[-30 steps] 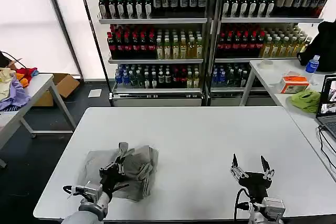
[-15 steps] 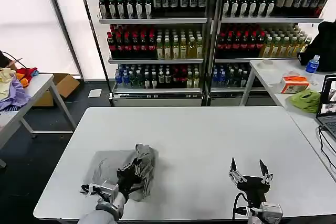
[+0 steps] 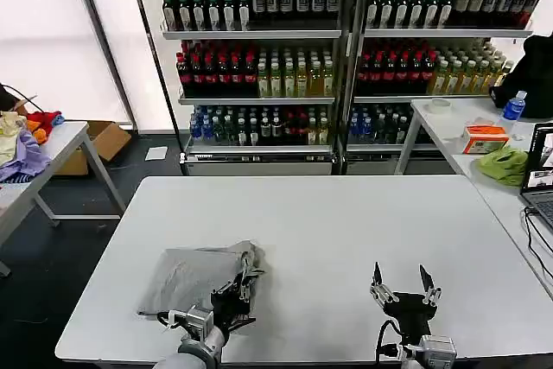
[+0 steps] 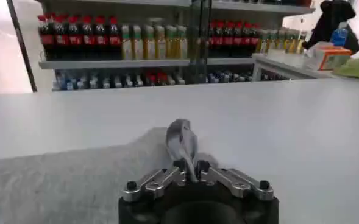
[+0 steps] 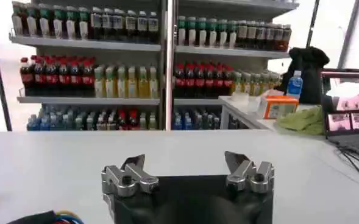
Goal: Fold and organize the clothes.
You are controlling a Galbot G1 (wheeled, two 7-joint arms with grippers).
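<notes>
The light grey shirt (image 3: 186,276) lies bunched in a folded heap on the near left of the white table (image 3: 346,222). My left gripper (image 3: 242,281) sits at the heap's right edge, shut on a raised fold of the shirt. From the left wrist, that pinched fold (image 4: 182,141) stands up between the fingers of the left gripper (image 4: 190,170), and the shirt spreads flat beside it. My right gripper (image 3: 402,283) hovers open over bare table near the front edge, well right of the shirt. The right wrist shows the right gripper (image 5: 187,167) with nothing between its fingers.
Drink shelves (image 3: 346,58) stand behind the table. A side table on the right holds a lime-green cloth (image 3: 504,164), an orange box (image 3: 484,137), a bottle and a laptop. Another table at the far left carries a lilac cloth (image 3: 24,160) and other clothes.
My left gripper has dragged the pinched fold to the right and toward the front edge, flattening the heap into a tidier fold. The right gripper drifted slightly nearer the front edge, still open.
</notes>
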